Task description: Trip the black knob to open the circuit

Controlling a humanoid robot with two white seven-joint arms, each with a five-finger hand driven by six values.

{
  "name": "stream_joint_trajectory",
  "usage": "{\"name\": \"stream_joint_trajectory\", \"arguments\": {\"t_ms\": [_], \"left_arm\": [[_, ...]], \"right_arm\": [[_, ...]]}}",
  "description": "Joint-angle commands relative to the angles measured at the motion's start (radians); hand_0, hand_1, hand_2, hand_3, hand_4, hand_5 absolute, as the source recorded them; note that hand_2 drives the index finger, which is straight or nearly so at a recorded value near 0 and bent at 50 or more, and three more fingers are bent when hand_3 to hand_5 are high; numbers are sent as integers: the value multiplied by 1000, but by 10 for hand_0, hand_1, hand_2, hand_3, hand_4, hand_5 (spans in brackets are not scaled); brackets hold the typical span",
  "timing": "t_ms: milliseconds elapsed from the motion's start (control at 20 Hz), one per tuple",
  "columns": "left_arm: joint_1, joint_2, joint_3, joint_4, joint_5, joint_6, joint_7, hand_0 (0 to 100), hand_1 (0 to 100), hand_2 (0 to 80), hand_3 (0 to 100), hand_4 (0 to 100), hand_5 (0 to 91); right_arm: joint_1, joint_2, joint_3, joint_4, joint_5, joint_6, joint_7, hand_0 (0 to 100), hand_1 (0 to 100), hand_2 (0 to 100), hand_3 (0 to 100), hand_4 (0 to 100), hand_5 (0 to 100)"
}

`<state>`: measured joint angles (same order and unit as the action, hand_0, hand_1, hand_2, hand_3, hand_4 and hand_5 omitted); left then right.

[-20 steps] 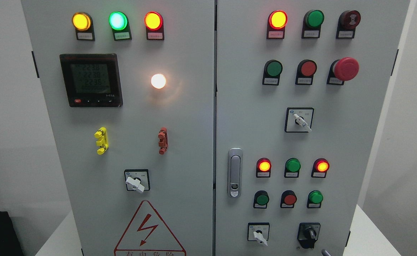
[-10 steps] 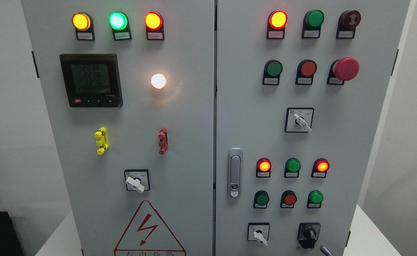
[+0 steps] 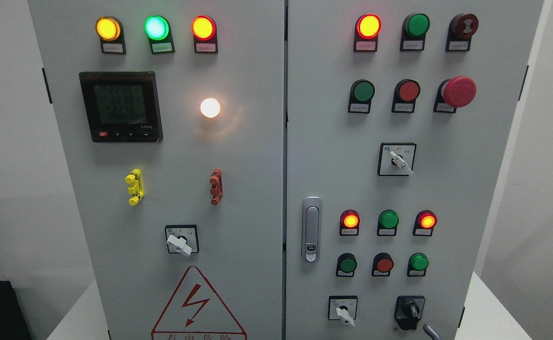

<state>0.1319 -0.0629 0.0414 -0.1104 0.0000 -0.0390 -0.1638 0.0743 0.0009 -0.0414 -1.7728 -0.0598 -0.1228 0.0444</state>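
The black knob (image 3: 409, 311) sits on a black plate at the lower right of the grey cabinet's right door, its pointer roughly upright. Only a small grey tip of my right hand (image 3: 429, 331) shows at the bottom edge. It is just right of and below the knob and does not touch it. The rest of that hand is out of the picture. My left hand is not in view.
Left of the black knob is a white selector switch (image 3: 343, 313). Above are lit red lamps (image 3: 350, 220), green and red push buttons (image 3: 384, 264) and a red emergency stop (image 3: 458, 91). A silver door latch (image 3: 311, 229) is at centre. The left door carries a meter (image 3: 121, 106).
The grey tip of my right hand has risen slightly into the picture at the bottom edge, closer to the black knob. The knob and lamps are unchanged.
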Motion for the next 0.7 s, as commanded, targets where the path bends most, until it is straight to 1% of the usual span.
{"name": "stream_joint_trajectory", "arguments": {"t_ms": [0,100,652], "left_arm": [[0,0,0,0,-23,1,0,120,389,0,0,0,0],[0,0,0,0,-23,-1,0,120,389,0,0,0,0],[0,0,0,0,-23,1,0,120,389,0,0,0,0]], "right_arm": [[-4,25,11,4,1,0,0,0,0,0,1000,1000,1000],[-2,25,23,4,1,0,0,0,0,0,1000,1000,1000],[-5,24,25,4,1,0,0,0,0,0,1000,1000,1000]]}}
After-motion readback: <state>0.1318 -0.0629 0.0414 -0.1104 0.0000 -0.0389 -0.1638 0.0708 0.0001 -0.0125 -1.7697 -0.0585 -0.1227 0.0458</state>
